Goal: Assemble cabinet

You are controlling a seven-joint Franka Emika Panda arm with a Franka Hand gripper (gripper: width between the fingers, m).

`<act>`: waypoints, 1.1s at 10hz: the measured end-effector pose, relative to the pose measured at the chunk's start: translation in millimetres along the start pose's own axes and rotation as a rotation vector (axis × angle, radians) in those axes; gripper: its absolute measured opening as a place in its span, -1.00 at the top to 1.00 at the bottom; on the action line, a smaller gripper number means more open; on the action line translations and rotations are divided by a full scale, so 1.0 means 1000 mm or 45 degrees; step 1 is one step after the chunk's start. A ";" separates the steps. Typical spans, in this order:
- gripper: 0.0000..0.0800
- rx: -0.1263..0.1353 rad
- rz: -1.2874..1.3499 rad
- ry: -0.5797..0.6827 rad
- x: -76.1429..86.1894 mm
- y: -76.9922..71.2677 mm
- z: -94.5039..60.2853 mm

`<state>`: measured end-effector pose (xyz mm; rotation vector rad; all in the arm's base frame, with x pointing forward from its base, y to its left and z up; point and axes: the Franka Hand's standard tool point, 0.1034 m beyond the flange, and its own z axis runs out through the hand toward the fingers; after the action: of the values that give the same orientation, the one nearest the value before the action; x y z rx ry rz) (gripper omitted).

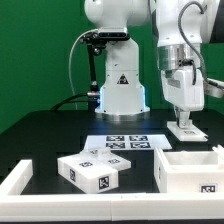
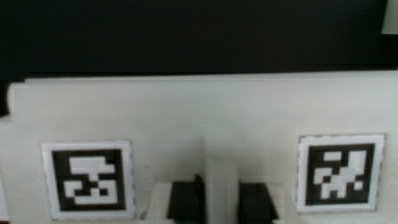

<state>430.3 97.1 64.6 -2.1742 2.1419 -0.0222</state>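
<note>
My gripper [image 1: 184,116] hangs at the exterior view's right, straight down on a small white tagged piece [image 1: 187,128] that is held above the black table. In the wrist view that piece [image 2: 196,120] fills the picture as a flat white face with two tags. My gripper [image 2: 217,202] has its dark fingers [image 2: 178,203] pressed to either side of a narrow white ridge of the piece. The cabinet body [image 1: 196,172], an open white box, stands at the front right. Another white tagged block [image 1: 93,170] lies at the front left.
The marker board [image 1: 125,142] lies in the middle of the table. The white robot base [image 1: 120,90] with a triangle sticker stands behind it. A white rail [image 1: 18,180] runs along the table's front left corner.
</note>
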 end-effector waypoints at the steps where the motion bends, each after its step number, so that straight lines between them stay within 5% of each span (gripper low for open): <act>1: 0.84 -0.017 -0.005 -0.016 -0.001 -0.008 -0.002; 3: 0.84 -0.030 -0.020 -0.032 0.003 -0.027 -0.003; 11: 0.84 -0.033 0.003 -0.041 0.007 -0.040 0.004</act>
<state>470.6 91.1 63.6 -2.1710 2.1395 0.0408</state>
